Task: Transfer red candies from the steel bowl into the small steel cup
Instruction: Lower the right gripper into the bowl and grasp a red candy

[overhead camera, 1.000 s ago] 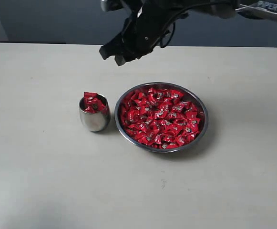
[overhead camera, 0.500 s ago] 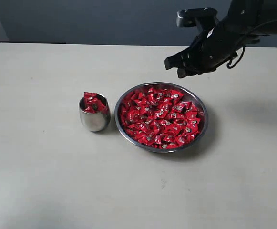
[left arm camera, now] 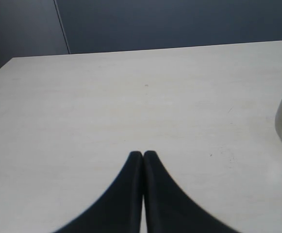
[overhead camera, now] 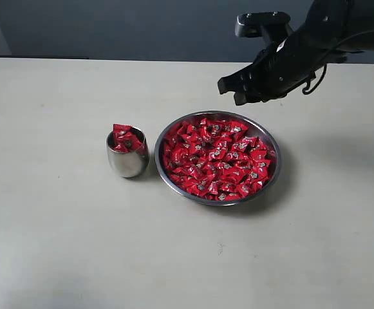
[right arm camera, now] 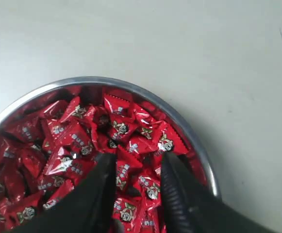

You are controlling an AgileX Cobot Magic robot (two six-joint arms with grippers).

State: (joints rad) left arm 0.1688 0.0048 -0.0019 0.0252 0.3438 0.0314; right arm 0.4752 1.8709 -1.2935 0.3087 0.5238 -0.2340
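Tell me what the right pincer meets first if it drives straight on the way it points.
Probably the red candies piled in the steel bowl: the open right pincer points down into them. Depth is hard to judge.

A pale beige bench [overhead camera: 58,244] fills most of the frame; a dark blue-grey wall [overhead camera: 109,26] runs along the top.

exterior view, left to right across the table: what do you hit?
small steel cup → steel bowl filled with red candies. The right tool is left out: it hangs over the bowl's far side, within its span.
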